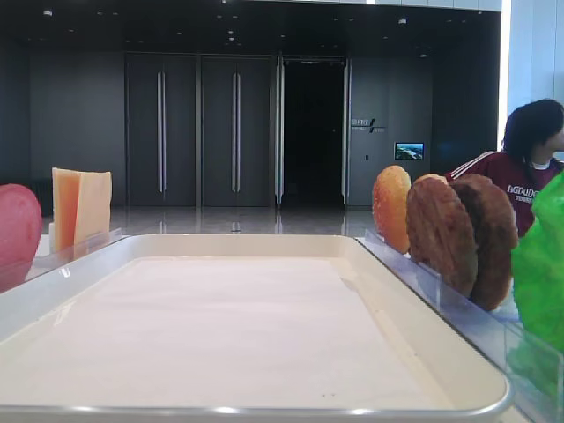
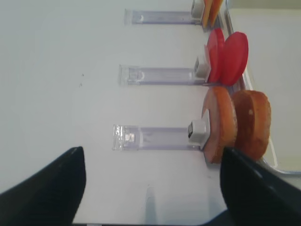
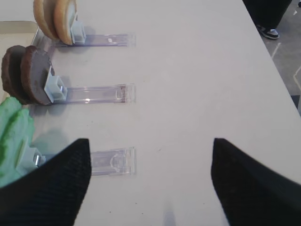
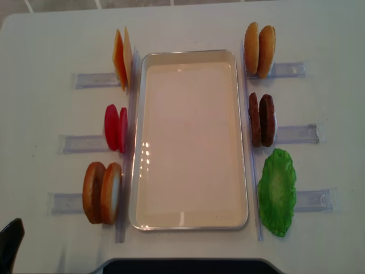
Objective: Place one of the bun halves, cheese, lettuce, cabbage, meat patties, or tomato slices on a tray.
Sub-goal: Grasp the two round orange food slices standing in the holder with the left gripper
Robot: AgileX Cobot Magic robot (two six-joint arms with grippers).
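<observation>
Nothing has been picked yet: the tray (image 4: 191, 142) lies bare in the middle of the desk (image 4: 45, 34). Both the left end effector (image 2: 150, 188) and the right end effector (image 3: 150, 183) hover spread wide, holding nothing. Bun halves (image 2: 237, 125) stand racked just ahead of the left one, beside the tray's rim; likely next, it advances and closes on one.

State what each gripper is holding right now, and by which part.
Nothing is held. The left gripper and right gripper both stand open over bare table; the shallow white rectangular tray carries no food yet.
</observation>
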